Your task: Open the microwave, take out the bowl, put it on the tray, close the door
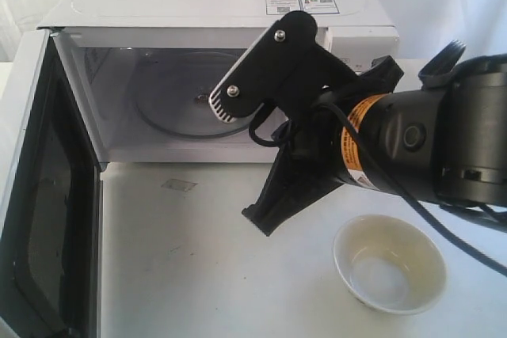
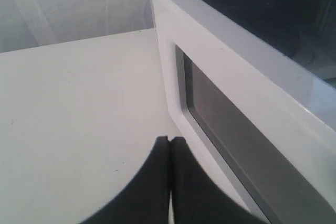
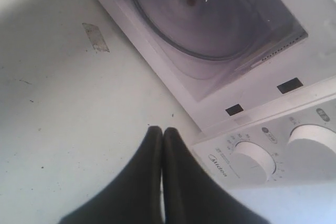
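Cream ceramic, the bowl (image 1: 390, 263) sits on the white surface to the right of the open microwave (image 1: 214, 5), outside the cavity. I see no tray rim under it. Both grippers are empty: the right gripper (image 3: 160, 130) is pressed together near the knobs, and the left gripper (image 2: 169, 140) is pressed together beside the door (image 1: 47, 219). My worry is that the closing door could strike the right arm, which hangs across the opening. "Midea" (image 3: 218, 163) is readable; the top stickers (image 1: 301, 2) aren't.
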Robot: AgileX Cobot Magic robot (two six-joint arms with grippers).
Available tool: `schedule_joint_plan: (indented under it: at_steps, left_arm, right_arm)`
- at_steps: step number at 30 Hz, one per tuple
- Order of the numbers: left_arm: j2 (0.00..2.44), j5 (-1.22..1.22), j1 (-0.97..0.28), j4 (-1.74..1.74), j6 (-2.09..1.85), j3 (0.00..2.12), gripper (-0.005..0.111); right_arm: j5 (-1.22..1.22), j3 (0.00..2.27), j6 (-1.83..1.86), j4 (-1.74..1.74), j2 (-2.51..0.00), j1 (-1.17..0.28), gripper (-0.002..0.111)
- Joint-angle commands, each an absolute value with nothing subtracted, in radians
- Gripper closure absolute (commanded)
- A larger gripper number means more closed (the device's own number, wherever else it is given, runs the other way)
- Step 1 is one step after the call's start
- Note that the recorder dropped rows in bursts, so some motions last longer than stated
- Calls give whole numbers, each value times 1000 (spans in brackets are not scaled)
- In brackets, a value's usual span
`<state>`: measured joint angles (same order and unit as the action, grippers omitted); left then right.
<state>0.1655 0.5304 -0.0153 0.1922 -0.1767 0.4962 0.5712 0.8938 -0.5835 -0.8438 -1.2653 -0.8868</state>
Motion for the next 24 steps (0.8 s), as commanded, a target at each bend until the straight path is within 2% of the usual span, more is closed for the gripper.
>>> schedule_joint_plan:
  at_steps: [1, 9, 18, 24]
  left_arm:
    - [168, 543, -23, 205, -182, 506, 107]
    - [168, 544, -23, 217, -182, 506, 107]
    - [211, 649, -23, 217, -182, 500, 107]
    - [347, 738, -23, 223, -182, 500, 107]
  right_arm:
    - [576, 898, -577, -863, -1258, -889, 108]
    - [667, 898, -579, -888, -1196, -889, 108]
    - [719, 898, -579, -779, -858, -889, 108]
    - [742, 896, -545, -818, -701, -889, 108]
